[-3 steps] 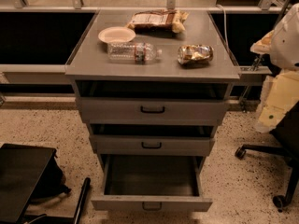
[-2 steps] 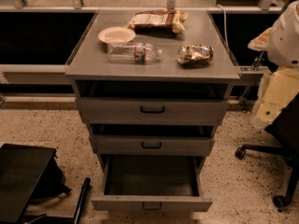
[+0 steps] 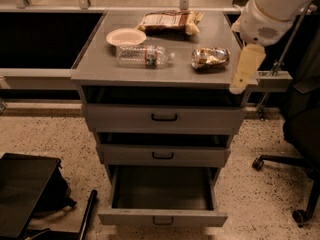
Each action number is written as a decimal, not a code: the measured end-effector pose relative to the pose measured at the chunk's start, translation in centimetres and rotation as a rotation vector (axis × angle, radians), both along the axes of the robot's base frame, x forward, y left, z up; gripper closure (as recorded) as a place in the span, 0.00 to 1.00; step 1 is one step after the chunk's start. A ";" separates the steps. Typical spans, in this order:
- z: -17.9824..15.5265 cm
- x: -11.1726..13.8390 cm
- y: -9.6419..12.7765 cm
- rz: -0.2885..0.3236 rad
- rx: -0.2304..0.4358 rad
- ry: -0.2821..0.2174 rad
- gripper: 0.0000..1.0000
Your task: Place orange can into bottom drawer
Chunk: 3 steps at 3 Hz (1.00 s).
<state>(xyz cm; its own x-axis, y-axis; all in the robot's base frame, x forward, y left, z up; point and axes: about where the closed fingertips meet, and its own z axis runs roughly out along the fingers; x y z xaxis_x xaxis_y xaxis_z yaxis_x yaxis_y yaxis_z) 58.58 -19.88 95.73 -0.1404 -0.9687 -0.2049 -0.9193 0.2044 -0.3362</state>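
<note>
Claw hangs at your tabletop's four o'clock corner, open; orange can lies at its ten o'clock, axis nine-to-three.

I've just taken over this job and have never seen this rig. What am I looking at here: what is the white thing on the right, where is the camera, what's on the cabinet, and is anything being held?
There is one camera view, looking down at the front of a grey cabinet; where the camera is mounted is not on record. The white shape at upper right is the robot's arm. The cream piece hanging from it is its gripper, beside the right front corner of the cabinet top. Nothing is visibly held. On the top lie the orange can on its side, a water bottle also on its side, a small plate and a brown snack bag. The bottom drawer is pulled open, and nothing shows inside it.
</note>
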 end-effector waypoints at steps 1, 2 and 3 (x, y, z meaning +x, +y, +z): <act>-1.5 7.4 1.5 -0.002 -0.014 -0.016 0.00; -3.3 12.7 2.6 -0.020 -0.010 -0.021 0.00; -6.1 15.8 2.4 -0.052 0.061 0.015 0.00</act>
<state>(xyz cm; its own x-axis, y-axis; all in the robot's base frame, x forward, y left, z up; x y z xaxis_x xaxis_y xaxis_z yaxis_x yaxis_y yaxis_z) 74.37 -17.49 89.60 -0.1939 -0.9457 -0.2608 -0.9116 0.2719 -0.3084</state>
